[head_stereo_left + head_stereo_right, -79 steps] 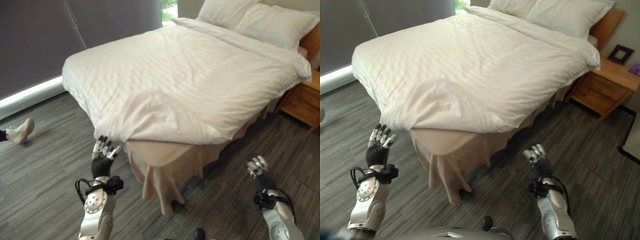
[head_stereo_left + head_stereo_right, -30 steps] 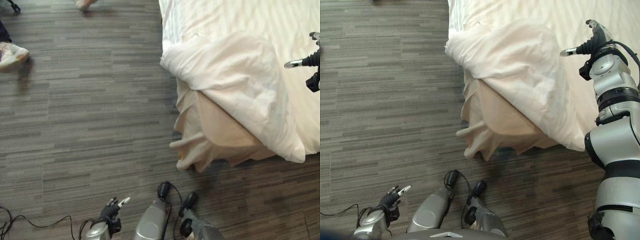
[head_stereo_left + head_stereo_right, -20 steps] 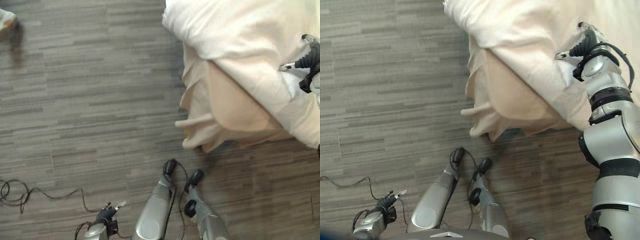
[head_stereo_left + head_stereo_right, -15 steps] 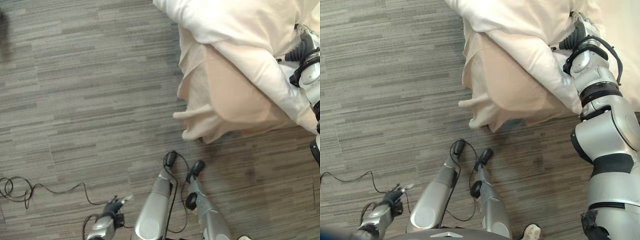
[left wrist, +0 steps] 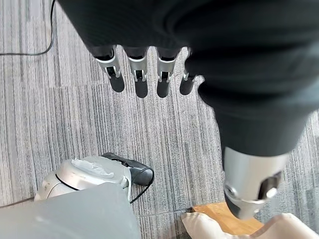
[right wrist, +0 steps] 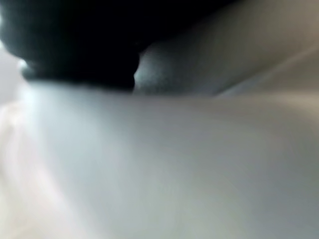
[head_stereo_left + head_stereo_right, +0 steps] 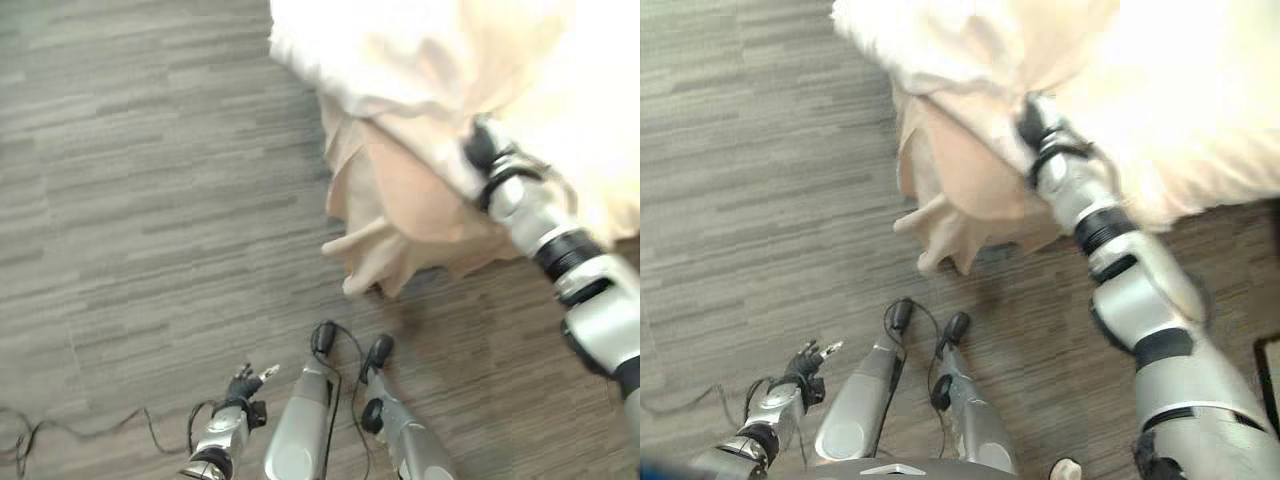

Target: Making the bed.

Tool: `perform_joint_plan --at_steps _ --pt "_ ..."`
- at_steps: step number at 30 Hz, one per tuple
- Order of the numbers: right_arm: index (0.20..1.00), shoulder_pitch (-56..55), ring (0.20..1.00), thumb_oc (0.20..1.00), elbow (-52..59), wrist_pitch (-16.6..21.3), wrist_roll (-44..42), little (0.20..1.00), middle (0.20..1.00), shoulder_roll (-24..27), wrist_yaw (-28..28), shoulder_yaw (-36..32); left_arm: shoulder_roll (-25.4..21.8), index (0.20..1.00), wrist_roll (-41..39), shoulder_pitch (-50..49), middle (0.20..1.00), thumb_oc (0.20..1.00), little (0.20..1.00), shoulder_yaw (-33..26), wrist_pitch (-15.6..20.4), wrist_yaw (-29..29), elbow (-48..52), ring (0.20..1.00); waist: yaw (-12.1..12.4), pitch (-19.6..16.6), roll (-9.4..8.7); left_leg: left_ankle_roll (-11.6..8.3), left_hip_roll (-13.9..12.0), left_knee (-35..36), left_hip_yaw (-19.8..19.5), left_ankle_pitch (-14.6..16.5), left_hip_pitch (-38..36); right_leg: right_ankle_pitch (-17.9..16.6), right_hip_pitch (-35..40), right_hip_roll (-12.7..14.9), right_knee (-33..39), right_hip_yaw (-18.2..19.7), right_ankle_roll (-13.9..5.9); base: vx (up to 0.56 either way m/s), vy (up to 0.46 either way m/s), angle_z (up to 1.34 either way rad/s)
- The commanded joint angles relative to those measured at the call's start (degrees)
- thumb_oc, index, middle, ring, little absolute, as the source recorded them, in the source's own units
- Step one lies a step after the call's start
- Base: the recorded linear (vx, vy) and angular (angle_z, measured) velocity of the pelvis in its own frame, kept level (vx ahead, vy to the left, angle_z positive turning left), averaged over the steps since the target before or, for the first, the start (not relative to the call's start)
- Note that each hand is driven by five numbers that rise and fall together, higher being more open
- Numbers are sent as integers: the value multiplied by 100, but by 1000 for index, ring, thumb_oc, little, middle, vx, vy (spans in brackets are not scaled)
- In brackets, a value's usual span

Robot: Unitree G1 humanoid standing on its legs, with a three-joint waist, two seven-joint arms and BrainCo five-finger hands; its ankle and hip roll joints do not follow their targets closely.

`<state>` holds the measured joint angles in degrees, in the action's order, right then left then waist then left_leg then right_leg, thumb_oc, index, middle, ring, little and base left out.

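Moved across the top of the white duvet [image 7: 400, 50] toward the bed's corner since half a second ago, right hand [image 7: 480, 140] now on top of the duvet near where it meets the beige bed skirt [image 7: 400, 210]; fingers hidden, so impossible to tell whether spread or closed on fabric. Right wrist view pressed close against pale cloth [image 6: 159, 164], probably the duvet's top, though too near to be sure. Duvet bunched and folded back at this corner, lying on top of the bed, its edge hanging just over the skirt. Bed skirt rumpled, one loose flap trailing down to the grey wood-pattern floor [image 7: 150, 200]. Left hand [image 7: 245, 382] low and well apart from the bed, hanging over the floor, fingers straight and relaxed, holding nothing; seen the same way in the left wrist view, fingers [image 5: 141, 74] in a row above bare floor.
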<state>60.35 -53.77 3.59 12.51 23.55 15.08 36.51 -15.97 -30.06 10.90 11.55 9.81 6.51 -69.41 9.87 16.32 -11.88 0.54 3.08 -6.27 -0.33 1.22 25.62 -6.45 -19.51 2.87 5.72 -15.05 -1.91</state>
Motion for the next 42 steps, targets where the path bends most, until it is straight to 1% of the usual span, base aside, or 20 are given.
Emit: perform_joint_plan --at_steps 1,3,6,13,14,15,18,21,23,27,28,29,31,33,35,36,37,39,40,42 --pt "200 -2075 200 200 -806 194 614 200 200 -2140 -1562 1816 258 1000 476 91 1000 1000 1000 127 -93 51 -389 1000 350 314 377 80 50 1127 -29 -403 -616 317 491 -76 -72 -193 -236 0 0 0" --pt "200 -2421 200 200 -949 209 1077 200 200 -2341 -1712 2115 288 1000 531 69 1000 1000 1000 124 -75 56 -401 1000 361 229 470 91 76 1127 -46 -375 -733 363 615 -51 -72 -219 -222 -15 -13 1" --pt "200 -2688 200 200 -881 237 1123 200 200 -2439 -1833 2193 298 1000 559 26 1000 1000 1000 70 -81 32 -445 1000 335 155 530 99 94 1127 -66 -356 -846 398 729 -33 -72 -234 -216 -22 -13 3" --pt "200 -3252 200 200 -1254 135 823 200 200 -2346 -1804 1699 205 1000 687 -298 1000 1000 1000 -411 -236 -134 -817 1000 207 -174 662 169 134 1127 -50 -245 -1297 563 1127 0 -145 -215 -188 -6 -5 2" --pt "576 -3310 576 576 -1443 75 769 576 576 -2323 -1794 1532 198 1000 741 -332 1000 1000 1000 -500 -292 -168 -939 1000 197 -247 685 178 139 1127 -42 -220 -1374 605 1183 12 -186 -216 -185 46 -30 1" --pt "1000 -3414 1000 1000 -1625 6 714 1000 1000 -2290 -1802 1347 161 1000 913 -436 1000 1000 1000 -648 -397 -248 -1117 1000 195 -397 705 200 153 1127 -45 -171 -1492 649 1308 19 -185 -221 -178 55 -48 2" --pt "1000 -3641 1000 1000 -1861 -69 525 1000 1000 -2172 -1788 997 141 1000 1063 -550 1000 1000 1000 -802 -460 -285 -1232 1000 170 -541 707 208 150 1127 -37 -131 -1615 676 1429 24 -159 -235 -175 56 -45 4" --pt "1000 -4283 1000 1000 -2233 -148 -48 1000 1000 -1680 -1853 79 143 1000 1253 -791 1000 1000 1000 -1023 -507 -459 -1338 1000 59 -859 705 209 125 1127 31 -46 -1838 722 1661 6 -74 -208 -186 73 -39 10" --pt "1000 -4417 1000 1000 -2248 -140 -51 1000 1000 -1616 -1865 -13 146 1000 1294 -841 1000 1000 1000 -1053 -519 -495 -1349 1000 29 -937 709 211 123 1127 30 -33 -1871 734 1689 3 -72 -209 -186 48 -19 -3" --pt "1000 -5138 1000 1000 -2730 -237 42 1000 1000 -1021 -1868 -794 108 1000 1455 -981 1000 1000 1000 -1131 -556 -678 -1375 1000 -109 -1277 719 204 102 1127 56 64 -2096 816 1891 -16 -72 -198 -202 75 -46 -12" --pt "1000 -5332 1000 1000 -2693 -210 -236 1000 1000 -829 -1877 -1152 87 1000 1470 -995 1000 1000 1000 -1150 -550 -717 -1368 1000 -180 -1372 703 198 84 1127 65 84 -2142 832 1921 -19 -72 -172 -204 65 -55 -6" --pt "1000 -5336 1000 1000 -2689 -212 -236 1000 1000 -826 -1879 -1153 88 1000 1470 -996 1000 1000 1000 -1148 -549 -717 -1368 1000 -177 -1373 705 197 84 1127 66 85 -2144 832 1922 -19 -72 -171 -204 37 -50 -7" --pt "1000 -5545 1000 1000 -2602 -105 -1478 1000 1000 -416 -1830 -2135 51 1000 1384 -1014 1000 1000 1000 -1224 -527 -791 -1336 1000 -328 -1474 696 186 54 1127 170 122 -2234 825 1961 -43 -72 -76 -216 9 -14 -4" --pt "1000 -5555 1000 1000 -2598 -60 -1801 1000 1000 -242 -1787 -2407 29 1000 1351 -1004 1000 1000 1000 -1246 -517 -791 -1345 1000 -380 -1513 693 183 45 1127 199 127 -2233 820 1946 -48 -72 -51 -220 9 -21 -18" --pt "1000 -5612 1000 1000 -1802 192 -2756 1000 1000 619 -1329 -3684 -32 1000 1321 -1058 1000 1000 1000 -1414 -506 -771 -1379 1000 -597 -1596 721 169 15 1127 348 154 -2276 787 1929 -67 -72 89 -241 18 -20 -26" --pt "1000 -5627 1000 1000 -1785 184 -2752 1000 1000 621 -1326 -3694 -29 1000 1321 -1059 1000 1000 1000 -1408 -505 -770 -1379 1000 -586 -1596 724 169 14 1127 353 156 -2280 786 1931 -68 -72 93 -242 15 -2 -25" --pt "1000 -5870 1000 1000 -466 367 -3012 1000 1000 1011 -955 -4407 21 1000 1341 -1127 1000 1000 1000 -1494 -484 -729 -1312 1000 -697 -1586 777 166 3 1127 425 177 -2311 773 1936 -77 -72 156 -249 10 2 -31" --pt "1000 -6096 1000 1000 818 594 -3209 1000 1000 1038 -721 -4925 111 1000 1342 -1170 1000 1000 1000 -1561 -465 -688 -1259 1000 -772 -1583 818 173 3 1127 462 176 -2286 746 1893 -73 -72 184 -256 5 -1 -22" --pt "1000 -6100 1000 1000 822 592 -3208 1000 1000 1037 -720 -4928 110 1000 1341 -1171 1000 1000 1000 -1559 -465 -688 -1259 1000 -769 -1584 818 173 3 1127 462 176 -2286 746 1892 -73 -72 185 -256 -6 -3 -19" --pt "1000 -6189 1000 1000 2135 870 -3608 1000 1000 854 -719 -5182 201 1000 1353 -1159 1000 1000 1000 -1571 -469 -668 -1232 1000 -831 -1534 855 180 -1 1127 519 164 -2253 713 1832 -71 -72 239 -258 -32 -5 -13"
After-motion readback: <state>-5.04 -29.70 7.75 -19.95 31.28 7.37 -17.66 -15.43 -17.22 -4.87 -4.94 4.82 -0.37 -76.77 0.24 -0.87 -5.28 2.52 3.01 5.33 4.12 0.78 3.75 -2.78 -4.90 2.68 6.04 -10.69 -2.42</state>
